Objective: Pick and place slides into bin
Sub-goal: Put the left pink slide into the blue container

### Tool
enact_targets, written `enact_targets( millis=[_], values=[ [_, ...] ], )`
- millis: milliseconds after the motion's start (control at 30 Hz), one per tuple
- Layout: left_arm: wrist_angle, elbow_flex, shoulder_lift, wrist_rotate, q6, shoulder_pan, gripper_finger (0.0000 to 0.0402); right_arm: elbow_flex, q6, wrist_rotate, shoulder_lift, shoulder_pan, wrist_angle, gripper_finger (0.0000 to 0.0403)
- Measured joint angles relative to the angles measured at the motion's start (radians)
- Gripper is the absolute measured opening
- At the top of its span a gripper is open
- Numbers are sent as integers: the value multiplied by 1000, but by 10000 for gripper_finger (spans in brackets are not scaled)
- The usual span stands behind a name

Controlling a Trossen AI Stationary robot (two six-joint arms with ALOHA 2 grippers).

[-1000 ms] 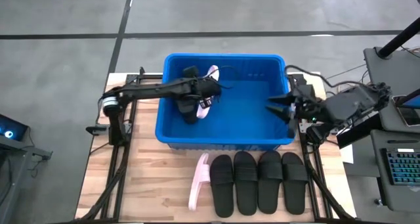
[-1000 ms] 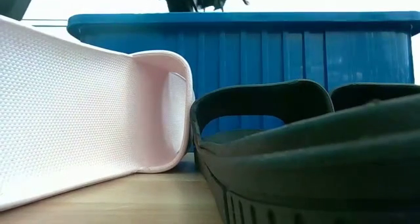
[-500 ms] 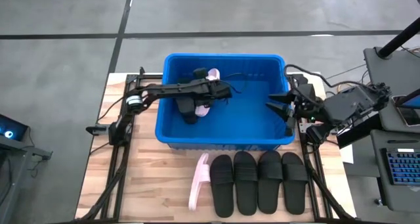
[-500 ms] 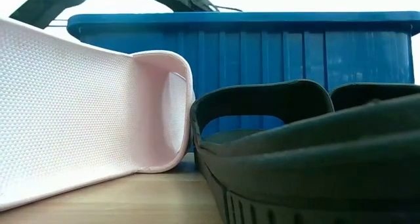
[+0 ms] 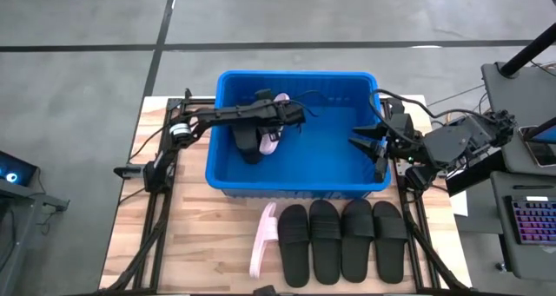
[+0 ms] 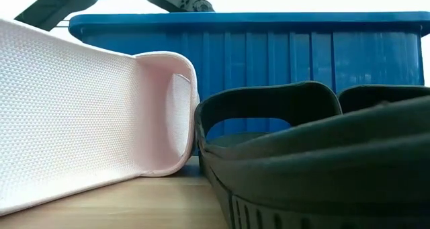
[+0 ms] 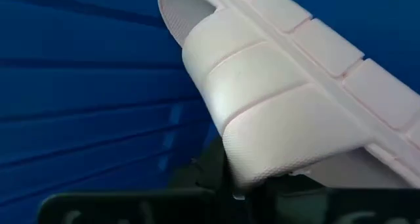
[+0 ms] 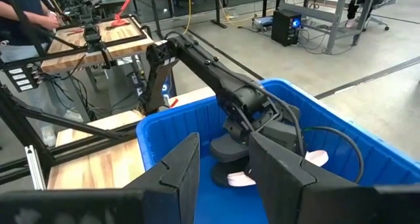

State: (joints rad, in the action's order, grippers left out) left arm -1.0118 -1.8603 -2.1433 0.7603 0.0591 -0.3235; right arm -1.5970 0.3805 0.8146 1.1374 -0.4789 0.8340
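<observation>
A wooden table holds the blue bin. Left gripper, at its ten o'clock, clamps a pink slide; release low inside. Right gripper, fingers apart, waits at three.

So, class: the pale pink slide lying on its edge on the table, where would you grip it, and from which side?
Grip the pink slide across its thin sole, coming straight down from above. It stands on its edge, strap facing the black slides, so the upper edge is exposed.
</observation>
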Motion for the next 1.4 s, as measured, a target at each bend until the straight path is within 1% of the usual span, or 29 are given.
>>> enact_targets(
  millis=[100,200,433,533,633,700,867,1000,1100,1233,1400],
  values=[
    [8,0,0,-31,1,-16,62,0,0,0,0,0,0,125],
    [9,0,0,-112,6,-31,109,0,2,0,0,0,0,125],
    [43,-2,0,-363,64,-36,220,0,1,-1,0,0,0,119],
    [68,-3,3,-450,106,-36,255,0,1,-1,0,0,0,119],
    [82,-6,18,-472,114,-31,276,0,1,-2,0,0,0,118],
    [105,0,35,-473,176,-26,281,0,1,-2,0,0,0,116],
    [119,13,49,-467,435,-12,283,0,1,-2,0,0,11,118],
    [123,20,49,-467,562,-13,281,0,4,-2,0,0,37,120],
    [148,35,49,-468,606,-18,272,0,4,-3,0,0,46,119],
    [159,35,49,-482,610,-36,253,0,4,-6,0,0,53,114],
    [221,37,27,-487,613,-52,233,0,3,-6,0,0,54,110]
  ],
)
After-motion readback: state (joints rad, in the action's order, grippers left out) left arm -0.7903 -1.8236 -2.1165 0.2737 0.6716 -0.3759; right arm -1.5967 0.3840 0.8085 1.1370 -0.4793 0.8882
